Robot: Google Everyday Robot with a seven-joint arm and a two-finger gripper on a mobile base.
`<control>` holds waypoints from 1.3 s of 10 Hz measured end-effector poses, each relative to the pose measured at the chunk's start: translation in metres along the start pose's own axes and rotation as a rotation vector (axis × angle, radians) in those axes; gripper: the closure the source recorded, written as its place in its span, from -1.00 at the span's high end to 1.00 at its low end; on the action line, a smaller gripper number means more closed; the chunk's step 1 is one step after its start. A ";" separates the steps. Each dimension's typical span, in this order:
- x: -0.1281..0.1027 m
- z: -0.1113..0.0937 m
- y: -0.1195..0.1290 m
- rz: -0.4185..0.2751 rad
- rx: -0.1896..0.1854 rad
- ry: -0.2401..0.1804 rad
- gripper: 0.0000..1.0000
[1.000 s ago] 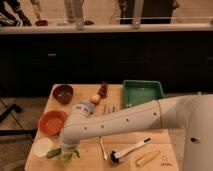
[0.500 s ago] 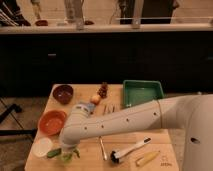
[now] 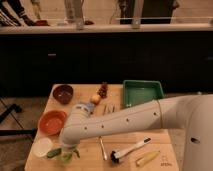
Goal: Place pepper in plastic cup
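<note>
Wooden table (image 3: pixel 87 152), dark cabinets behind. We see our gripper (image 3: pixel 67 150) low at front-left edge, hidden under the arm. Plastic cup (image 3: pixel 66 157) sits directly beneath it; pepper (image 3: pixel 54 152) pokes out just left, long axis roughly left-right, near white container (image 3: pixel 42 146).

The gripper (image 3: pixel 67 152) hangs low over the table's (image 3: pixel 90 162) front left corner, hidden under the arm (image 3: pixel 115 122); the plastic cup (image 3: pixel 65 157) sits right below it, the pepper (image 3: pixel 54 152) just to its left, and the white round container (image 3: pixel 42 146) further left. Behind it lie an orange bowl (image 3: pixel 52 122) and, farther back, a dark bowl (image 3: pixel 63 93). To its right lie a fork (image 3: pixel 102 148), a brush (image 3: pixel 129 150) and a corn-like piece (image 3: pixel 148 159), with a tray (image 3: pixel 142 92) well apart at the back right.
</note>
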 end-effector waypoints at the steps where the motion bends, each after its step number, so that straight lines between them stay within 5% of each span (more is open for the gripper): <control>1: 0.000 0.000 0.000 0.000 0.000 0.000 -0.83; 8: 0.000 0.000 0.000 0.001 -0.001 -0.001 0.53; 13: 0.000 0.000 0.000 0.001 -0.001 -0.001 0.60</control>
